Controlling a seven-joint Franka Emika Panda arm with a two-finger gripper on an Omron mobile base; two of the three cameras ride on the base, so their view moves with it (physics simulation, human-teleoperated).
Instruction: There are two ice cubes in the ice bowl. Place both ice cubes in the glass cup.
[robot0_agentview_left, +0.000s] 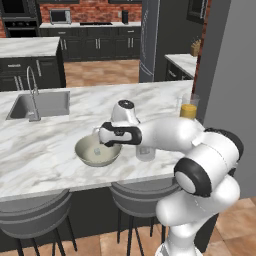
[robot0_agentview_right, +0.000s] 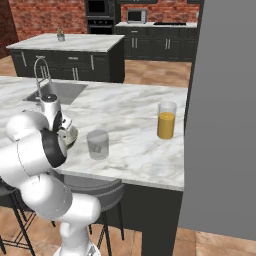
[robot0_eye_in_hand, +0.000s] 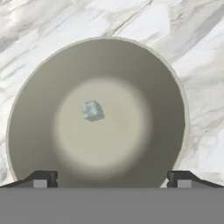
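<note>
Fingertips (robot0_eye_in_hand: 41, 178) stand wide apart, empty, above the ice bowl (robot0_eye_in_hand: 26, 131), where one ice cube (robot0_eye_in_hand: 92, 110) lies near the centre; a second seems to sit in the glass cup (robot0_agentview_right: 98, 144) just beside it. We judge that we should centre, then descend squarely: the translucent faceted cube may skate across the glossy, smoothly curved basin.

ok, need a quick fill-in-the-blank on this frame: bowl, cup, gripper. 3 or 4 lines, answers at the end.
1. In the hand view, the ice bowl holds ____ visible ice cube.
2. The gripper hovers above the bowl with its jaws ____.
3. The glass cup stands on the counter between the bowl and the glass of ____ liquid.
4. The counter's surface is patterned like ____.

Missing words: one; open; orange; marble
</note>
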